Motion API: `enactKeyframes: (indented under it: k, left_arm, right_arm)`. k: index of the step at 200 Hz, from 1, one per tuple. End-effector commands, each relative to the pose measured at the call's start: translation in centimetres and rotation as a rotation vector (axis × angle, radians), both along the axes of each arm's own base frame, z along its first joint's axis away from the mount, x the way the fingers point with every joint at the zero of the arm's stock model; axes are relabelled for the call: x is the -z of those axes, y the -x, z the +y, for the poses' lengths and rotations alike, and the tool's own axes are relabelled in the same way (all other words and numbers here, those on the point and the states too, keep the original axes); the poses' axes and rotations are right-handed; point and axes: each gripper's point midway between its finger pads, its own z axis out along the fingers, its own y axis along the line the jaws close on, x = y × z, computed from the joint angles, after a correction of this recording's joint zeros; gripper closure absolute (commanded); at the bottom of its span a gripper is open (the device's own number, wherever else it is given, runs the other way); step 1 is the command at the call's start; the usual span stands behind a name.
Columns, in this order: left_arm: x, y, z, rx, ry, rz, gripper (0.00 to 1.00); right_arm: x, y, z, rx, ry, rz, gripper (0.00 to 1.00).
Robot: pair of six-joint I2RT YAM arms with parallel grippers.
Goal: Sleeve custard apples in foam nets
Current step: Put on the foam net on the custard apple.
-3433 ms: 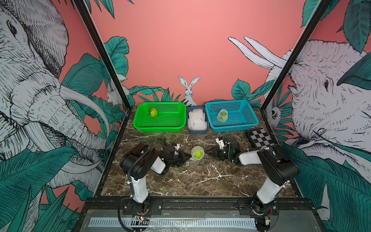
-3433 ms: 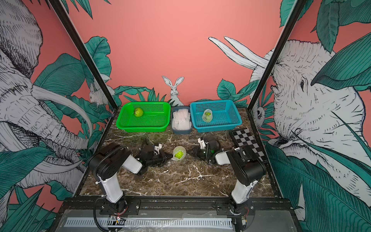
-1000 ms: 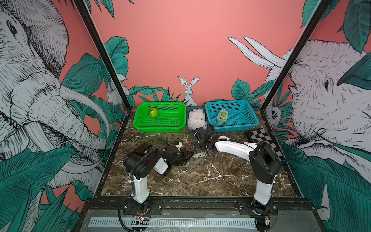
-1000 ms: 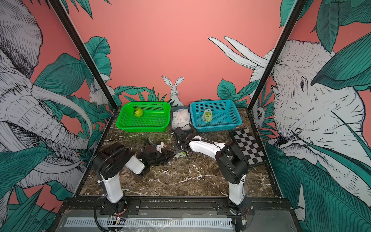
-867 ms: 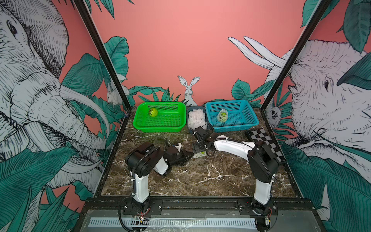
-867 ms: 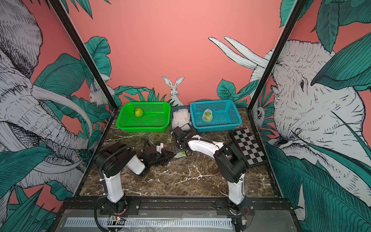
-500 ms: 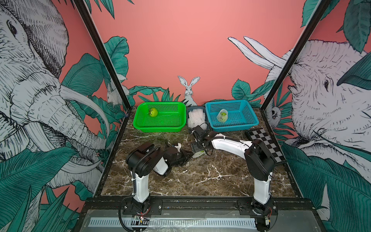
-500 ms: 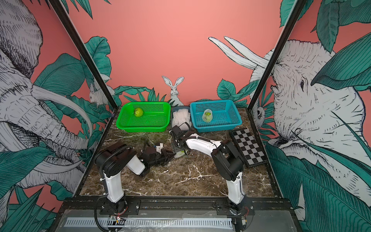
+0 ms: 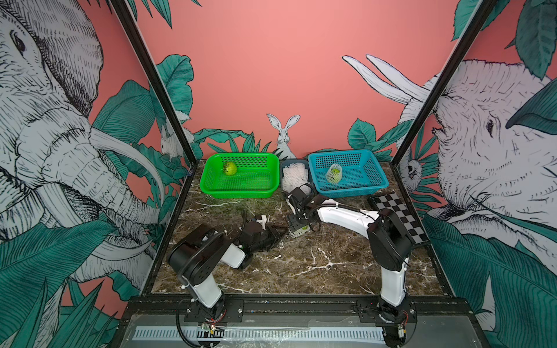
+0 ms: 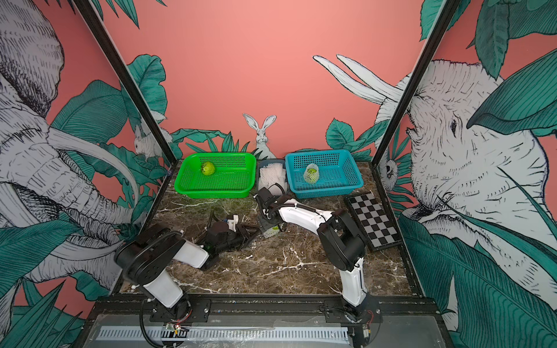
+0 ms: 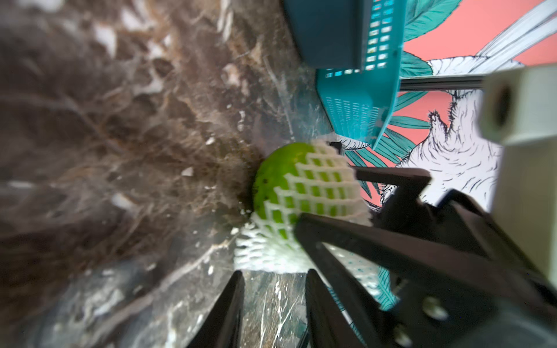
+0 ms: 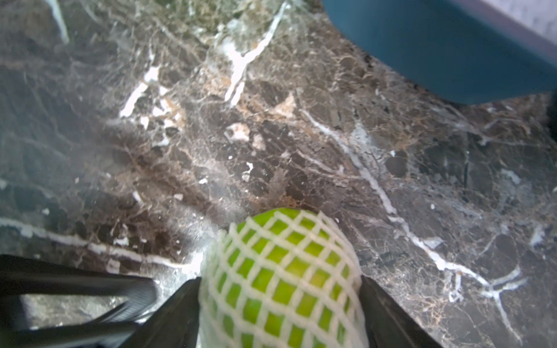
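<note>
On the marble, a custard apple (image 11: 271, 180) sits inside a white foam net (image 11: 319, 180). My right gripper (image 12: 280, 281) reaches down from above and is shut on this netted fruit (image 9: 299, 231), one finger on each side. My left gripper (image 11: 274, 272) lies low on the table just left of it, open, with bare marble between its jaws and the net's loose edge just beyond the tips. In both top views a bare custard apple (image 9: 230, 168) lies in the green basket (image 9: 241, 192). A netted one (image 10: 311, 174) lies in the blue basket (image 10: 325, 189).
A small grey bin with a stack of foam nets (image 9: 294, 174) stands between the two baskets at the back. A checkerboard (image 9: 398, 217) lies flat on the right side of the table. Black frame posts stand at both back corners.
My left gripper has opened and let go of the net's edge. The right gripper, which came over from the right earlier, stays shut on the netted fruit.
</note>
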Motion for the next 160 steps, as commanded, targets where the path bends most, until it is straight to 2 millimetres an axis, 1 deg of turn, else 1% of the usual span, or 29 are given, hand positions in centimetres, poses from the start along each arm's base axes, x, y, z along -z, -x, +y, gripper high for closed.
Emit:
enactKeyframes:
  k: [1,26,38,53,82,108,127,145,160]
  left_arm:
    - [0.4,0.0,1.7,-0.015,-0.128,0.0,0.64]
    - [-0.7,-0.9,2.5,-0.002,-0.202,-0.019,0.64]
    - [-1.0,-1.3,2.1,0.022,-0.219,-0.023,0.64]
    - [-1.4,-1.8,1.2,0.057,-0.207,-0.028,0.64]
    - [-1.1,-2.3,0.1,0.075,-0.163,-0.016,0.65]
    - [-0.7,-2.3,0.0,0.079,-0.161,-0.01,0.65]
    - [-0.7,-2.3,0.0,0.083,-0.163,-0.015,0.66]
    - [-0.7,-2.3,-0.1,0.089,-0.163,-0.014,0.66]
    - [-0.5,-2.2,-0.2,0.091,-0.158,-0.007,0.66]
  right_arm:
    - [0.4,2.0,-0.1,-0.114,0.037,0.077,0.2]
    - [-0.5,2.5,0.3,-0.169,0.003,0.072,0.19]
    - [-1.1,2.5,0.5,-0.178,-0.022,0.056,0.17]
    - [-2.0,2.5,0.7,-0.188,-0.04,0.038,0.14]
    - [-3.0,2.5,0.8,-0.194,-0.067,0.013,0.11]
    - [-3.9,2.6,0.6,-0.199,-0.078,-0.013,0.09]
    - [-4.9,2.5,0.5,-0.196,-0.093,-0.036,0.08]
    - [-5.7,2.3,0.1,-0.165,-0.09,-0.06,0.08]
    - [-6.7,1.9,-0.5,-0.101,-0.114,-0.074,0.08]
